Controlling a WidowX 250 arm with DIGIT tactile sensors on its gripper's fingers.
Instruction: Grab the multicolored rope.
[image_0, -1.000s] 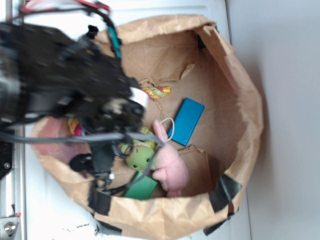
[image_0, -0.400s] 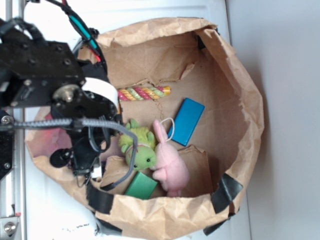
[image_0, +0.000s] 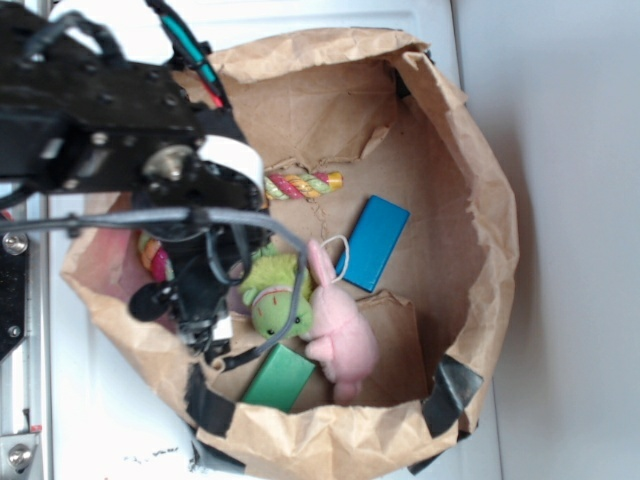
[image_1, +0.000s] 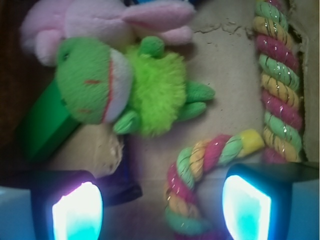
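The end effector (image_1: 160, 205) hangs with jaws spread, holding nothing, right over the hooked end of the multicolored rope (image_1: 200, 175) beside the green plush toy (image_1: 125, 90). It should drop straight, centring the hook before closing.

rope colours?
The multicolored rope is twisted in red-pink, yellow and light green strands; the wrist view shows it best.
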